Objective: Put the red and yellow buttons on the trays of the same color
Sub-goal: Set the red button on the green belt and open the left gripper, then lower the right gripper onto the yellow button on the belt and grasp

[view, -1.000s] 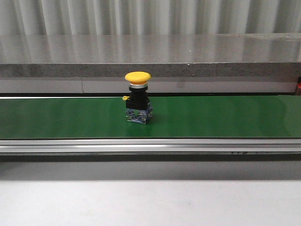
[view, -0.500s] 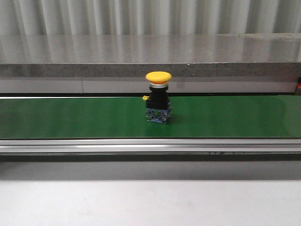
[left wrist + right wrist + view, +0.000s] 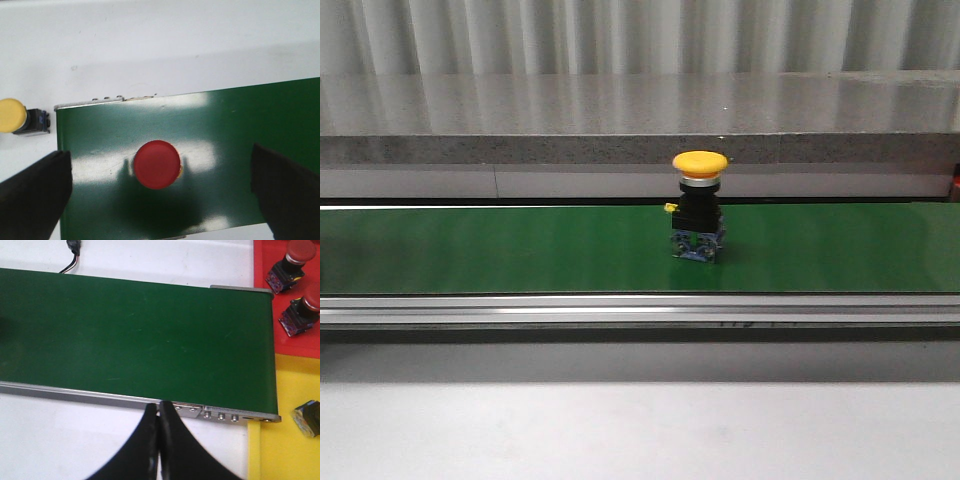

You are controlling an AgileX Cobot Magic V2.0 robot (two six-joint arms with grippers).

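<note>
Yellow button (image 3: 699,205) upright on my green conveyor belt (image 3: 520,250), left gripper (image 3: 160,192) fingers spread wide over a red button (image 3: 157,164), right gripper (image 3: 158,437) fingers pressed together, holding nothing

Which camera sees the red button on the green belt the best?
The left wrist view: the red button sits mid-picture on the green belt, seen from above. The front view shows only a yellow button. The right wrist view shows other red ones on the red tray.

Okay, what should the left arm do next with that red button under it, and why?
Probably leave the red button for the belt to carry toward the right arm, and move the left gripper toward the yellow button on the white table. Its fingers are spread wide, and the red button stands between them on the green belt.
</note>
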